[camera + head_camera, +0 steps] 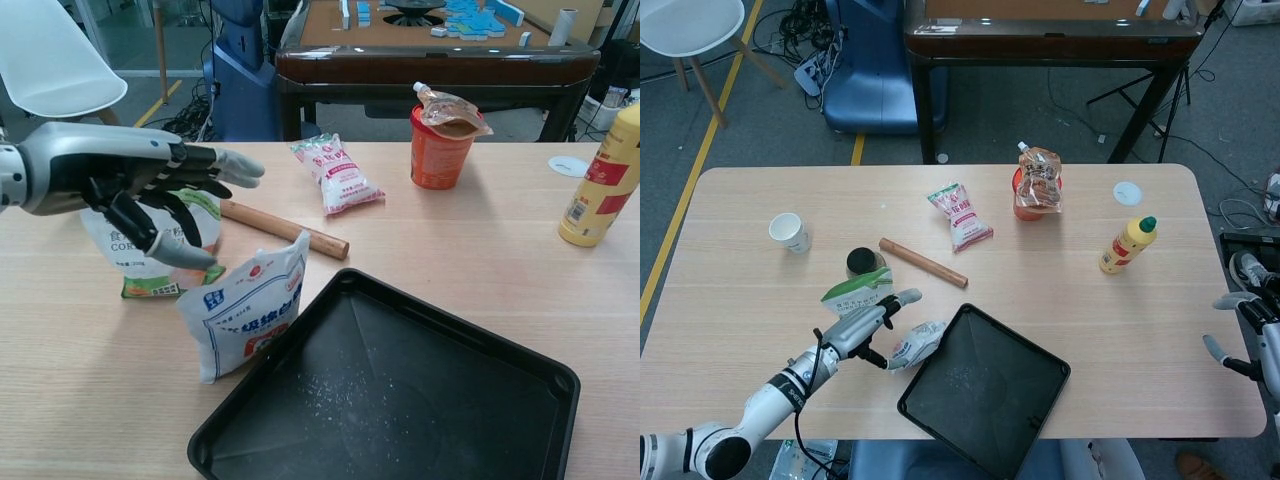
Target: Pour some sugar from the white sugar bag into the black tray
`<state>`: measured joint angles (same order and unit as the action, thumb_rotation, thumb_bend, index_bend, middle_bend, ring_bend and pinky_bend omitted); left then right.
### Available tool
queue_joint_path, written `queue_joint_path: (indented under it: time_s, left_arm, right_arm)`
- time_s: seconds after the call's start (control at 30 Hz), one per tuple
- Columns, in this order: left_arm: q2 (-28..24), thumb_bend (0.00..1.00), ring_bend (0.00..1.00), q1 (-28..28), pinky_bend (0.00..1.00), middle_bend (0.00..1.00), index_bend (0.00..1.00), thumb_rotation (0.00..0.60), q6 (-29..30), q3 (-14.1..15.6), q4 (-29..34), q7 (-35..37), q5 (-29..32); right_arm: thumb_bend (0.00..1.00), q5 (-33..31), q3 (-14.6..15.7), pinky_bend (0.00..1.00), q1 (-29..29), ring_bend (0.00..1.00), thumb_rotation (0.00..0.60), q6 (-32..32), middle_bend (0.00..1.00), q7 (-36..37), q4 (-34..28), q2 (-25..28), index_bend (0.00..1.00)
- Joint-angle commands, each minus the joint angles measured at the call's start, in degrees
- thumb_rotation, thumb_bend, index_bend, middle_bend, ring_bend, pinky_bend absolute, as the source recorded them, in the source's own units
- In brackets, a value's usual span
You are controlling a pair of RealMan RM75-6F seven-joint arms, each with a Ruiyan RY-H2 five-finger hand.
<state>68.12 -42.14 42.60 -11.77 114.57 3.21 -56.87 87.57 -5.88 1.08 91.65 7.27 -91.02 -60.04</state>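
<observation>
The white sugar bag [915, 343] [245, 315] stands on the table by itself, against the left edge of the black tray [1032, 412] [500, 350]. A thin scatter of white grains lies on the tray's floor. My left hand [865, 322] [150, 195] hovers above and to the left of the bag with its fingers spread, touching nothing. Only the head view shows my right hand [1240, 335], low at the table's right edge, fingers apart and empty.
A green-and-white pouch [858, 292] [150, 255] stands just behind my left hand, a dark jar [865, 262] behind it. A wooden rolling pin [923, 262] [285, 228], a paper cup [789, 232], a pink snack bag [960, 215], a red cup [1037, 185] and a yellow bottle [1128, 245] lie farther back.
</observation>
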Motion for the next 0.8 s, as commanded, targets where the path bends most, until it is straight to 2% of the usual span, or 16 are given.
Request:
queue_joint_path:
  time_s: [0.03, 0.2, 0.5, 0.6, 0.8]
  left_arm:
    - [-0.7, 0.2, 0.0, 0.0, 0.28, 0.01, 0.0, 0.6, 0.9, -1.0, -0.1, 1.0, 0.2]
    - [-2.3, 0.2, 0.0, 1.1, 0.28, 0.01, 0.0, 0.6, 5.7, -2.2, -0.9, 0.6, -0.8]
    - [-8.4, 0.2, 0.0, 7.0, 0.28, 0.01, 0.0, 0.6, 16.4, -2.1, 0.8, -0.3, -4.5]
    - [-8.9, 0.2, 0.0, 9.6, 0.27, 0.01, 0.0, 0.6, 21.1, -1.4, 0.0, -1.5, -6.5]
    - [-7.1, 0.2, 0.0, 14.7, 0.26, 0.01, 0.0, 0.6, 31.0, 1.9, -4.4, -8.6, -11.0]
  right_arm:
    - [0.23, 0.1, 0.0, 0.24, 0.1, 0.21, 0.6, 0.0, 0.37, 0.0, 0.1, -0.1, 0.4]
    - [0.23, 0.1, -0.1, 0.24, 0.2, 0.21, 0.6, -0.1, 0.37, -0.1, 0.0, 0.1, 0.4]
    - [0.23, 0.1, -0.3, 0.24, 0.8, 0.21, 0.6, -0.7, 0.37, -1.2, -1.1, 0.9, 0.4]
    - [0.23, 0.4, -0.1, 0.24, 1.0, 0.21, 0.6, -1.0, 0.37, -1.6, -1.4, 1.1, 0.4]
    - [0.23, 1.1, 0.1, 0.24, 1.7, 0.21, 0.6, -2.0, 0.37, -2.3, -2.0, 1.6, 0.4]
